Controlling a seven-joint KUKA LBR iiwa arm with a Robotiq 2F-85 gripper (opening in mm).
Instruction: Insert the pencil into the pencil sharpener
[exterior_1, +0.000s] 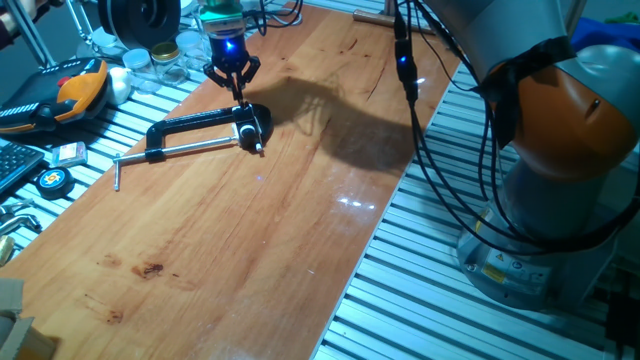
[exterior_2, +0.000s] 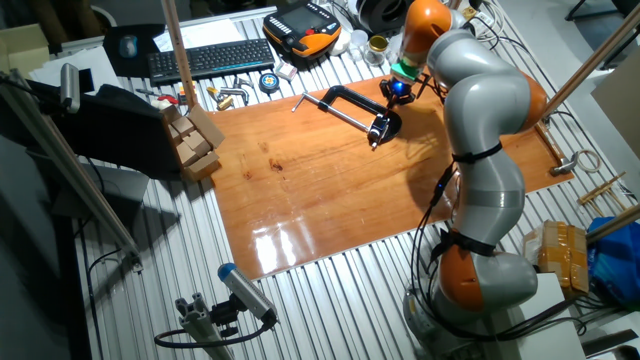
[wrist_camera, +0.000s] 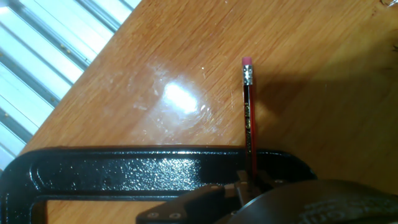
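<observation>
Arm reaches from its base beside the board (exterior_1: 300, 200) across to the far corner, its grey and orange links folded high and its wrist turned straight down, so your gripper (exterior_1: 233, 78) hangs vertical over the sharpener end of the clamp (exterior_1: 200, 127). In the other fixed view you see the same pose from another side: the arm arches over the board and the gripper (exterior_2: 397, 96) points down just above the clamp (exterior_2: 350, 103), close to the board's edge.

You have the fingers drawn in close around the pencil (exterior_1: 240, 96). In the one fixed view it shows as a thin dark line running down from between the fingertips toward the clamp. The hand view gives you the clearest look: the pencil (wrist_camera: 249, 118) runs away from the camera, red-and-black shaft leading to a silver ferrule and a pink eraser at the far tip, with its near end vanishing between the dark finger parts at the bottom of the frame. Its shaft crosses over the clamp's black bar (wrist_camera: 149, 168), and the eraser end sits over bare wood beyond it; you cannot tell from this view whether the eraser touches the board.

The sharpener (exterior_1: 256, 131) is the small black lump with a pale spot at the clamp's screw end, just below and beside your gripper. In the other fixed view it (exterior_2: 381, 127) appears the same way, just below the gripper. Whether the pencil touches it, you cannot tell.
</observation>
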